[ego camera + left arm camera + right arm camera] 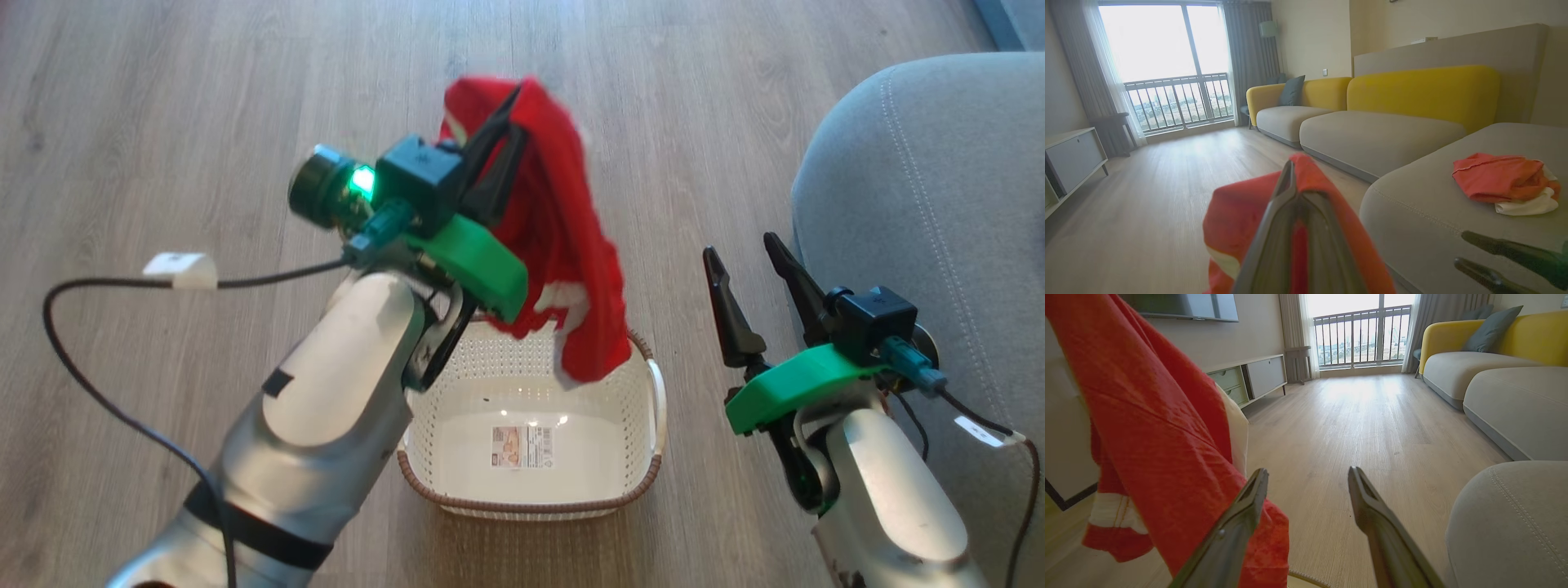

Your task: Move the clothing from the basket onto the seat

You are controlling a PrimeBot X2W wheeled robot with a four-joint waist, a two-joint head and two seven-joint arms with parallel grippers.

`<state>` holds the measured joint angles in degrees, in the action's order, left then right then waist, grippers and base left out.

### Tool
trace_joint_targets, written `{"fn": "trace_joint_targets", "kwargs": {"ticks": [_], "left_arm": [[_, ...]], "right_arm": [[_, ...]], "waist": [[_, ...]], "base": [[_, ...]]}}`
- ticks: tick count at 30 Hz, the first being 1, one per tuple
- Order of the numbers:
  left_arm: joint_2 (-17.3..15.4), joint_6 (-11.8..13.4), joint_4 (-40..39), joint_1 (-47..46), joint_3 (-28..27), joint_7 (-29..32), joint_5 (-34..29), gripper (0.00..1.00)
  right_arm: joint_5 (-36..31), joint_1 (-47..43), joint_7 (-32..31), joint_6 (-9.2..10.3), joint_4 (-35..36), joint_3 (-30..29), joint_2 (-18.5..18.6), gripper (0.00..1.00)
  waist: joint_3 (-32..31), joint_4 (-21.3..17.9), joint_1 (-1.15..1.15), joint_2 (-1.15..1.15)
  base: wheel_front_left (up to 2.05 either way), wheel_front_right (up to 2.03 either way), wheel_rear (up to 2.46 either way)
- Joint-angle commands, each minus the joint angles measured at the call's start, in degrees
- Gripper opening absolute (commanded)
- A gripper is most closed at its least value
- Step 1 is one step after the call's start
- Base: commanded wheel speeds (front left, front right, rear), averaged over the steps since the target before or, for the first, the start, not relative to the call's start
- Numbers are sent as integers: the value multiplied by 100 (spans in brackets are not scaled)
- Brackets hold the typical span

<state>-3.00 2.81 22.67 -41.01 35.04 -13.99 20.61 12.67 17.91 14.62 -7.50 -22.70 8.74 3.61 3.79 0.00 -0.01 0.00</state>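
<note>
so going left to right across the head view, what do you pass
white cable tag → left gripper shut on the red garment → open right gripper → grey seat

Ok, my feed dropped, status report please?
Left gripper shut on red garment, hanging over basket. Right gripper open, empty. Second garment on seat. Nothing blocking.

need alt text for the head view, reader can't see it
The left gripper, shut on a red garment with white trim, holds it hanging over a cream basket on the wooden floor. The right gripper stands open beside the grey seat at the right.
</note>
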Motion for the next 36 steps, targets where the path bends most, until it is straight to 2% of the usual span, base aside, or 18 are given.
{"fn": "trace_joint_targets", "kwargs": {"ticks": [1, 8, 16, 21, 27, 31, 36], "left_arm": [[-138, 72, -356, -387, -233, 42, -13, 0], [-204, 145, -834, -440, -217, 209, -18, 0], [-271, 190, -986, -332, -170, 268, -5, 0], [-295, 212, -1015, -287, -133, 294, 6, 0], [-312, 222, -1048, -305, -97, 313, 13, 0], [-311, 233, -1057, -324, -68, 312, 14, 0], [-281, 231, -1045, -354, -6, 300, 23, 0]], "right_arm": [[36, 50, 38, 1, 152, 130, -64, 100], [29, 56, 38, 1, 145, 149, -67, 100], [64, 114, 38, 1, 243, 320, -70, 100], [219, 226, 38, 1, 526, 709, -71, 100], [499, 472, 38, 1, 953, 1482, -72, 100], [568, 716, 38, 1, 872, 1782, -72, 100], [577, 1069, 38, 1, 321, 2002, -73, 100]], "waist": [[17, -5, 1, 0], [42, -31, 1, 0], [24, -66, 1, 0], [31, -84, 1, 0], [73, -81, 1, 0], [99, -75, 1, 0], [128, -39, 1, 0]], "base": [[0, 0, 0], [0, 0, 0], [0, 0, 0], [0, 0, 0], [0, 0, 0], [0, 0, 0], [0, 0, 0]]}}
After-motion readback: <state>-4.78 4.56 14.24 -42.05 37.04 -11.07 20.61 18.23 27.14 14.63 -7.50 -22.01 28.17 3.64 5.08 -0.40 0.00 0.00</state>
